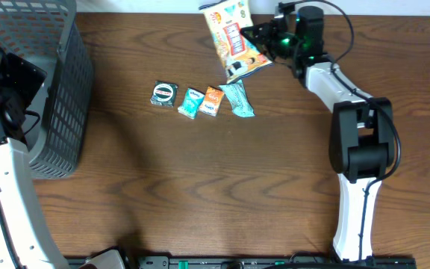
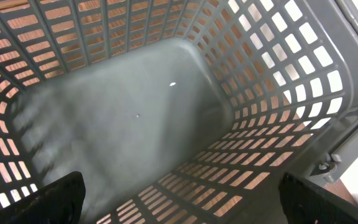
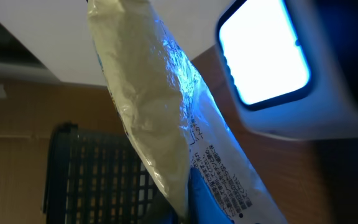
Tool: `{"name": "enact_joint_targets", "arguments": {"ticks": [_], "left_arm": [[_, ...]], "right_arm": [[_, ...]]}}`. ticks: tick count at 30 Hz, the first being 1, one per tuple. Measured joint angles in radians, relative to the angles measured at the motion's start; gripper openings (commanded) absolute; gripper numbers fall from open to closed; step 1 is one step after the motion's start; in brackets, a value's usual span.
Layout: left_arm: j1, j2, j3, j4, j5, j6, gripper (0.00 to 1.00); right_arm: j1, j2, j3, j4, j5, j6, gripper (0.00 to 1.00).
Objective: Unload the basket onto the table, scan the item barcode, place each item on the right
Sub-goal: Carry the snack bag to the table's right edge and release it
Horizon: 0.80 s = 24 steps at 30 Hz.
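I had the right gripper (image 1: 258,35) clamped on the bag (image 1: 232,37) near the lit scanner (image 3: 266,56), with the left gripper (image 2: 179,186) spread wide over the basket (image 2: 278,93).

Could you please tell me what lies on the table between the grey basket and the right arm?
A row of four small packets lies there, visible in the overhead view.
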Motion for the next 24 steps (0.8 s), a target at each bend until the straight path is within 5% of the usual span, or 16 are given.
{"name": "enact_joint_targets", "arguments": {"ticks": [6, 13, 22, 24], "left_arm": [[0.000, 0.000, 0.000, 0.000, 0.000, 0.000, 0.98], [0.000, 0.000, 0.000, 0.000, 0.000, 0.000, 0.98], [0.000, 0.000, 0.000, 0.000, 0.000, 0.000, 0.98], [0.000, 0.000, 0.000, 0.000, 0.000, 0.000, 0.98]], "right_arm": [[-0.101, -0.030, 0.000, -0.095, -0.010, -0.043, 0.01], [-0.292, -0.209, 0.002, -0.513, 0.059, -0.235, 0.01], [-0.586, -0.357, 0.015, -0.946, 0.415, -0.538, 0.01], [-0.641, -0.349, 0.015, -0.995, 0.480, -0.598, 0.12]]}}
